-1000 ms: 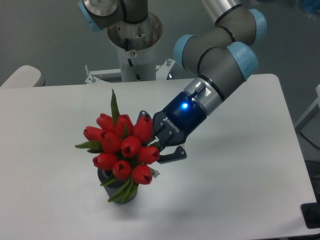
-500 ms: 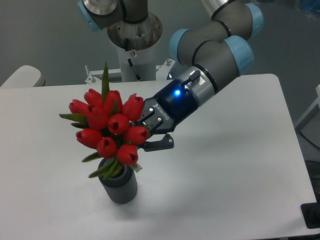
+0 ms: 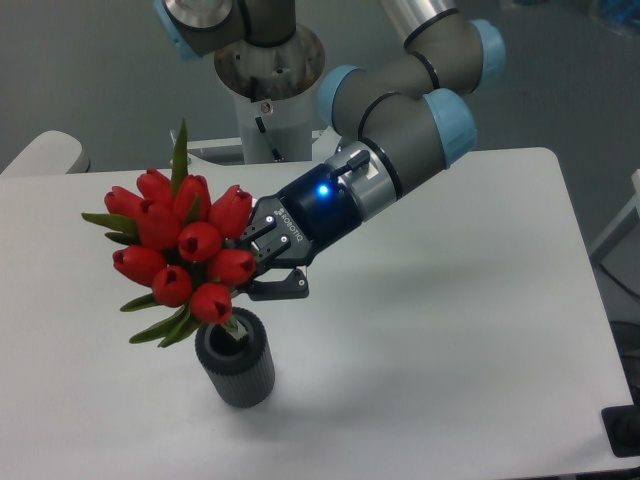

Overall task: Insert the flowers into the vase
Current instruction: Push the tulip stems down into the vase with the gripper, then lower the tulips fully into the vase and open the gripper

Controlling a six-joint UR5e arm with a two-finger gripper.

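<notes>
The flowers, a tight bunch of red closed tulip buds with green leaves, hang tilted to the left above the table. My gripper is shut on the bunch from its right side, behind the buds; the stems are hidden. The vase, a small dark grey ribbed cylinder, stands upright just below the bunch. The lowest bud and leaves reach down to its rim, and its opening shows empty on the left side.
The arm's base column rises at the back of the white table. A pale rounded object sits off the table's far left corner. A dark object lies at the right edge.
The gripper has carried the flowers up and to the left. The bunch covered the vase a second ago; now the vase stands uncovered below it.
</notes>
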